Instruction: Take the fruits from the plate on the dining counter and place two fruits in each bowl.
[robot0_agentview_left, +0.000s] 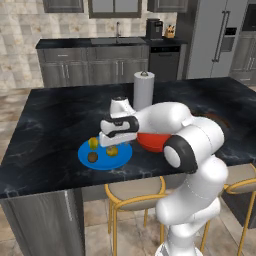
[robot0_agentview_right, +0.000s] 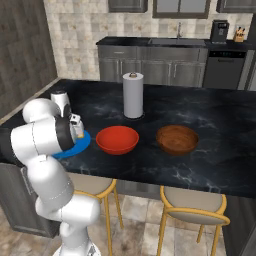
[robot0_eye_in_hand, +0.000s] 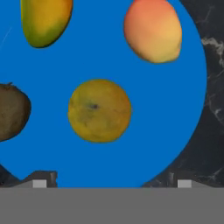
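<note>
The two dark fingertips (robot0_eye_in_hand: 39, 183) are being held wide apart at the bottom of the hand view, with nothing gripped between them, and the gripper (robot0_eye_in_hand: 112, 183) is being hung directly over the bright blue plate (robot0_eye_in_hand: 52, 70). Between the spread tips and just beyond them, the olive-yellow round fruit (robot0_eye_in_hand: 99, 116) is being seen lying on the plate. Farther along the plate, the peach-orange fruit (robot0_eye_in_hand: 153, 29) is being shown near its rim, the yellow-green fruit (robot0_eye_in_hand: 45, 19) is being cut by the frame edge, and the dark brown fruit (robot0_eye_in_hand: 12, 112) is being shown to one side. All four are being kept apart from one another. In the left base view the gripper (robot0_agentview_left: 116, 141) is being pointed down at the plate (robot0_agentview_left: 102, 161), which is being carried near the front edge of the black marble dining counter (robot0_agentview_left: 50, 120). The glossy red bowl (robot0_agentview_right: 117, 140) is being seen just beside the plate (robot0_agentview_right: 80, 145), and the dark brown bowl (robot0_agentview_right: 177, 139) is standing farther along the same front edge. A paper towel roll (robot0_agentview_right: 133, 95) is being shown upright behind the red bowl, toward the counter's middle.
</note>
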